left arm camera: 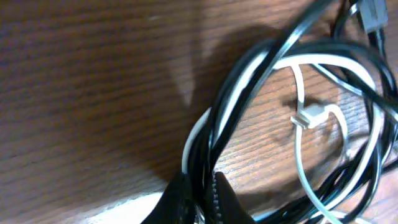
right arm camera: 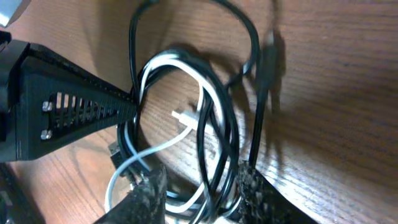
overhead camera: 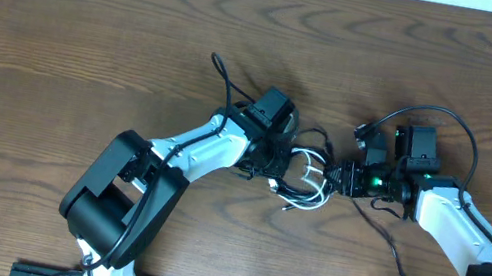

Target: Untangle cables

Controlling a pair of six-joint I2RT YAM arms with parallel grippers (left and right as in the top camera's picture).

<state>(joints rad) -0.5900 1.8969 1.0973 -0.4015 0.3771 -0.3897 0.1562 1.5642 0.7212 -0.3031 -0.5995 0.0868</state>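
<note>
Cables (overhead camera: 305,176) lie on the surface (overhead camera: 92,30) between the two arms, not yet separated: white cable (left arm camera: 297,74) loops run through and alongside black cable (right arm camera: 250,37) loops, with the white plug end inside the coil. Left hand (left arm camera: 202,198) is closed, pinching a bunch of black and white strands at one side of the coil; right hand (right arm camera: 200,183) has its jaws apart, straddling several strands on the opposite side without clamping. Judged early stage: one black tail trails free near the right arm, and all loop separation remains.
</note>
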